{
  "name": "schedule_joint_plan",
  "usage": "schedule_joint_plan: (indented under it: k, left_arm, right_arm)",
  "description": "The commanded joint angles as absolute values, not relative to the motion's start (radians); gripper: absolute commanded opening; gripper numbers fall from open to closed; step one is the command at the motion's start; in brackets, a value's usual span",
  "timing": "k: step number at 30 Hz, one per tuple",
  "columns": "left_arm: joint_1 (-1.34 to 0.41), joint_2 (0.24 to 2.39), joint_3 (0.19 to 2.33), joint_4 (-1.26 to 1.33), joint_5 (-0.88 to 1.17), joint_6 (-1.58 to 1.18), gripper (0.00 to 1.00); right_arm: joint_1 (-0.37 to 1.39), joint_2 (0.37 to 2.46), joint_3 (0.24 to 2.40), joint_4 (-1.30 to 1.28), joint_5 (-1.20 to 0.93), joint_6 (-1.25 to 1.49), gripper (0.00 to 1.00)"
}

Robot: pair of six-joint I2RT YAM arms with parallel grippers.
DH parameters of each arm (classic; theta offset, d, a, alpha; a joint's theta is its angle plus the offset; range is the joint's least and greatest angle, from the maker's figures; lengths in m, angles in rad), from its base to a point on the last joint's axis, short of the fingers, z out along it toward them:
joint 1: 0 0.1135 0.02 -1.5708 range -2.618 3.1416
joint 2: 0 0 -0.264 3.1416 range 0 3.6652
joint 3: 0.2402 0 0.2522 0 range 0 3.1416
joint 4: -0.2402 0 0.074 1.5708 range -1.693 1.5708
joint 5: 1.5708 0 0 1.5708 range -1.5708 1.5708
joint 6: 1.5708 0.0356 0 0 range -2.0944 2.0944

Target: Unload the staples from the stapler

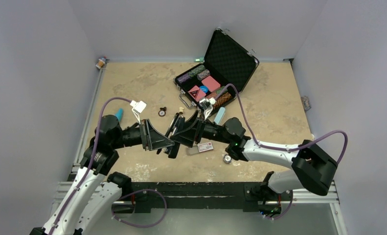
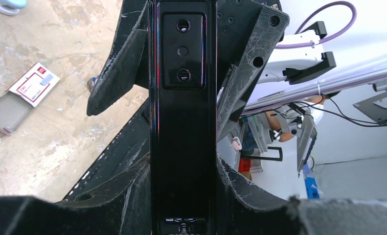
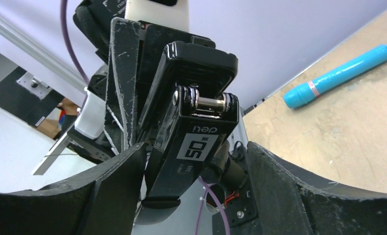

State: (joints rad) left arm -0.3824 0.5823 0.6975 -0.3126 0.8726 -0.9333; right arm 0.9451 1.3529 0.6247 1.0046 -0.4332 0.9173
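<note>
- At mid-table, between the two claws: black stapler (image 2: 183, 112), a long rectangular body in glossy hard plastic, held off the tabletop (image 2: 59, 161).
- Left gripper (image 2: 183, 169): matte black, scuffed fingers (image 2: 127, 196) closed narrowly on both flanks of one end of the stapler.
- Right gripper (image 3: 196, 155): curved, rough-surfaced fingers closing around the opposite end, by the chrome hinge pin (image 3: 210, 103) and a "50" label (image 3: 198, 145).
- Whether staples sit inside cannot be told.
- Just beside the right claw, on the mottled tan tabletop: flat red-and-white box (image 2: 34, 83), with a grey tray (image 2: 5, 112) protruding from one end.
- Well behind the left claw: smooth blue cylindrical pen (image 3: 338, 73).
</note>
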Motion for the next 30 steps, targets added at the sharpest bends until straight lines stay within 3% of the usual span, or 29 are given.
schedule_joint_plan:
  k: [1,5,7,9,13,15,18,23,24,28,30]
  left_arm:
    - [-0.382,0.56,0.708,-0.151,0.929,-1.024,0.0]
    - [-0.382,0.554,0.712,-0.14,0.928,-1.044,0.0]
    - [-0.382,0.554,0.719,-0.153,0.923,-1.04,0.0]
    - [-0.382,0.555,0.726,-0.176,0.915,-1.029,0.0]
    - [-0.382,0.566,0.732,-0.218,0.902,-0.994,0.0]
    - [-0.382,0.57,0.732,-0.253,0.89,-0.975,0.13]
    - [-0.382,0.572,0.739,-0.301,0.868,-0.941,0.47]
    - [-0.382,0.563,0.776,-0.418,0.822,-0.863,0.72]
    - [-0.382,0.561,0.783,-0.435,0.816,-0.85,0.87]
    - [-0.382,0.563,0.801,-0.484,0.792,-0.818,0.99]
    - [-0.381,0.563,0.803,-0.505,0.779,-0.807,1.0]
  right_arm:
    - [0.962,1.323,0.677,1.079,-0.458,0.927,0.74]
    - [0.972,1.315,0.687,1.091,-0.457,0.933,0.52]
    - [0.975,1.315,0.69,1.095,-0.461,0.936,0.31]
    - [0.978,1.315,0.688,1.102,-0.465,0.944,0.0]
    - [0.983,1.312,0.686,1.096,-0.457,0.964,0.0]
    - [0.983,1.304,0.684,1.08,-0.443,0.972,0.0]
    - [0.983,1.274,0.681,1.018,-0.394,0.97,0.0]
    - [0.982,1.197,0.658,0.931,-0.327,0.959,0.0]
    - [0.983,1.183,0.651,0.912,-0.311,0.957,0.0]
    - [0.983,1.135,0.636,0.835,-0.254,0.954,0.0]
    - [0.983,1.12,0.63,0.813,-0.236,0.957,0.0]
